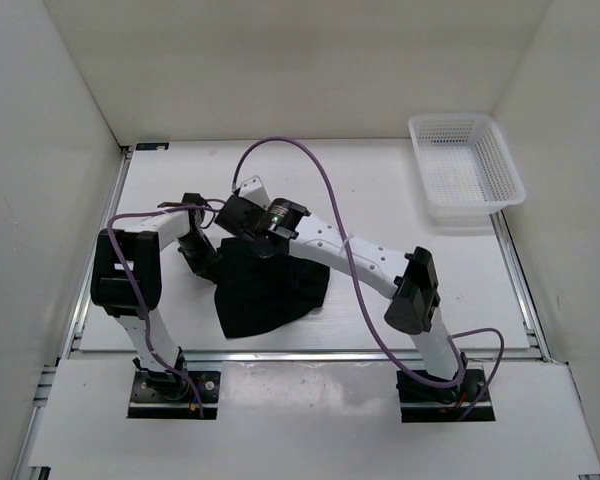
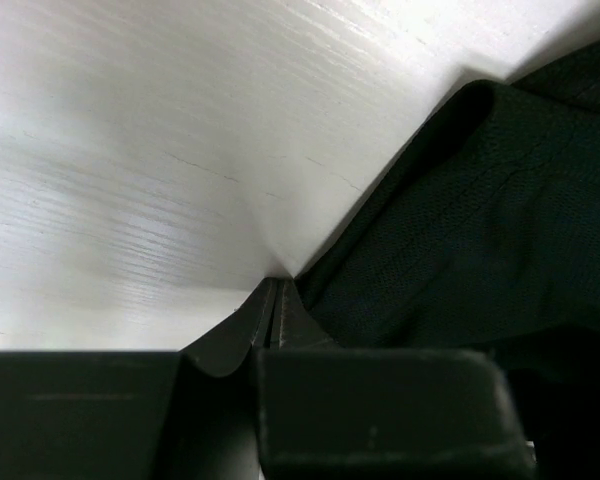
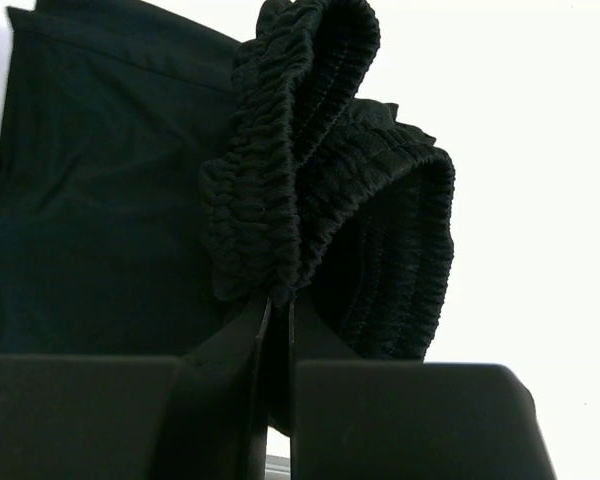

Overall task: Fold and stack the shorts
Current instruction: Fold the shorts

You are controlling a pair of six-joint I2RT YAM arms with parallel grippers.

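1. Table: the white work surface carries the whole job. No folded stack shows anywhere on it.

2. The shorts: one black garment lies on the table left of centre, between the two arms and well apart from the basket. Its outline is irregular, with a slanted near edge and a point toward the near left. Judged state: bunched or at best roughly doubled over, not a squared fold.

3. Basket: the white mesh basket stands at the far right corner. No black fabric shows in it.

4. Right gripper: it reaches across to the far edge of the garment. Its jaws are clamped on the gathered elastic waistband, which stands up in thick ruffled loops just above the fingertips.

5. Left gripper: it is low at the garment's far-left corner with its jaws pressed together. The fabric edge runs right up to the tips, so a thin pinch of hem is probable (the contact itself is hard to see).

6. Progress: both arms hold the far edge, which suggests spreading or the first fold. Folding and stacking remain to be done.
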